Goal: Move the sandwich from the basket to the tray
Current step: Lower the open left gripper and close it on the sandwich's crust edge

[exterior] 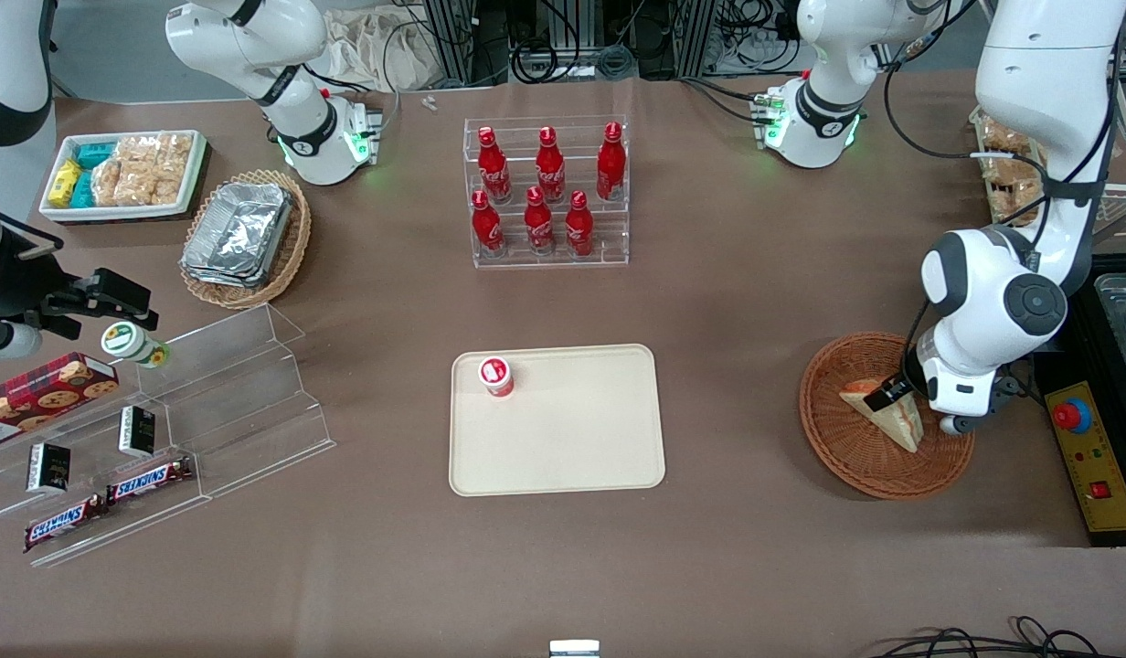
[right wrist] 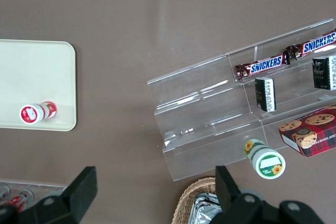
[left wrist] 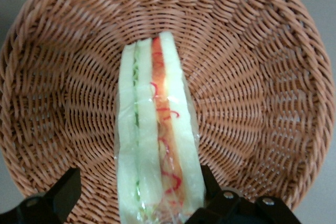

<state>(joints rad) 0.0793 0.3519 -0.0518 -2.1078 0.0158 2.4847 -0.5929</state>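
The sandwich (exterior: 893,416), a pale wedge with red-orange and green filling in clear wrap, lies in the reddish-brown wicker basket (exterior: 823,429) at the working arm's end of the table. My left gripper (exterior: 892,395) is down in the basket, open, with its fingers on either side of the sandwich (left wrist: 157,129). One finger (left wrist: 206,179) touches the wrap; the other finger (left wrist: 65,187) stands apart from it. The basket's weave (left wrist: 252,77) fills the left wrist view. The cream-beige tray (exterior: 572,448) lies mid-table, nearer the parked arm than the basket is.
A small red-lidded bottle (exterior: 495,376) stands on the tray's corner. A clear rack of red cola bottles (exterior: 547,192) stands farther from the camera. A yellow emergency-stop box (exterior: 1086,452) lies beside the basket. A tan basket of foil containers (exterior: 243,236) and a clear stepped shelf (exterior: 216,402) are toward the parked arm.
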